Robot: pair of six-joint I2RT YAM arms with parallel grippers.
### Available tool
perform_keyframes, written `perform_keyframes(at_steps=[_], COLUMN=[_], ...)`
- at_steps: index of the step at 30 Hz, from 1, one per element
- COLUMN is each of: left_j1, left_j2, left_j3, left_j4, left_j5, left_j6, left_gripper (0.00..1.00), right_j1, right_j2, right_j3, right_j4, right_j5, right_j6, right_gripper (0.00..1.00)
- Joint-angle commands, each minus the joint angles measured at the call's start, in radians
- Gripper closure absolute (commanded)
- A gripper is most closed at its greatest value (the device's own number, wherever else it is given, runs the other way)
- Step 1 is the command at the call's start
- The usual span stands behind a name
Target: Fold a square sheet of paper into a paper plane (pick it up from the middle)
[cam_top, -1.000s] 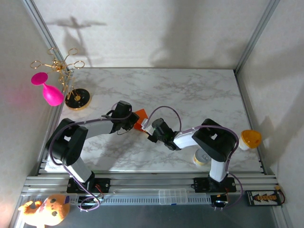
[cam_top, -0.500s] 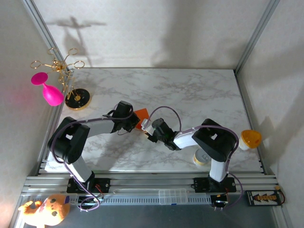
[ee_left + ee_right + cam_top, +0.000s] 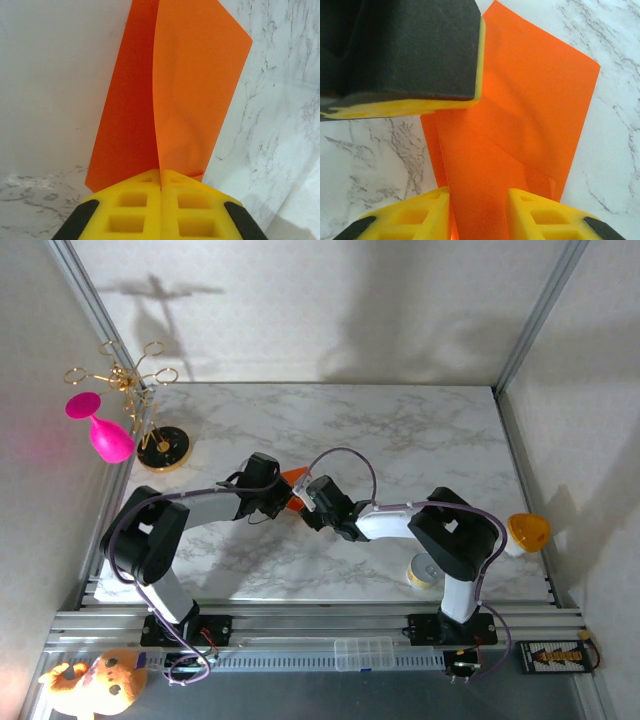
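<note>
The folded paper [image 3: 192, 75] sits at mid-worktop [image 3: 400, 430], one end pinched in the closed left end effector [image 3: 161, 176] — long axis running straight out from it. The right end effector [image 3: 479, 202] is parted, straddling another edge — ready to pinch.

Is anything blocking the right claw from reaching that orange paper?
Nothing visible does. The paper sits inside the open right gripper, and the left gripper pinches its edge close by.
</note>
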Motion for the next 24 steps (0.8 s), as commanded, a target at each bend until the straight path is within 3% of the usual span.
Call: perform_keyframes(at_steps=[1, 8, 24], left_j1=[-0.007, -0.007, -0.007], left_j2=[-0.002, -0.006, -0.012], left_j3=[0.020, 0.022, 0.020], left_j4=[-0.003, -0.012, -0.015], left_j5=[-0.020, -0.022, -0.024], left_j6=[-0.016, -0.014, -0.012], left_gripper=[0.98, 0.98, 0.98], right_j1=[0.029, 0.048, 0.048], right_j2=[0.001, 0.019, 0.038], right_j3=[0.034, 0.069, 0.085], right_j4=[-0.112, -0.181, -0.227], right_j5=[0.045, 0.157, 0.152], right_j6=[0.053, 0.081, 0.119], right_gripper=[0.67, 0.69, 0.80])
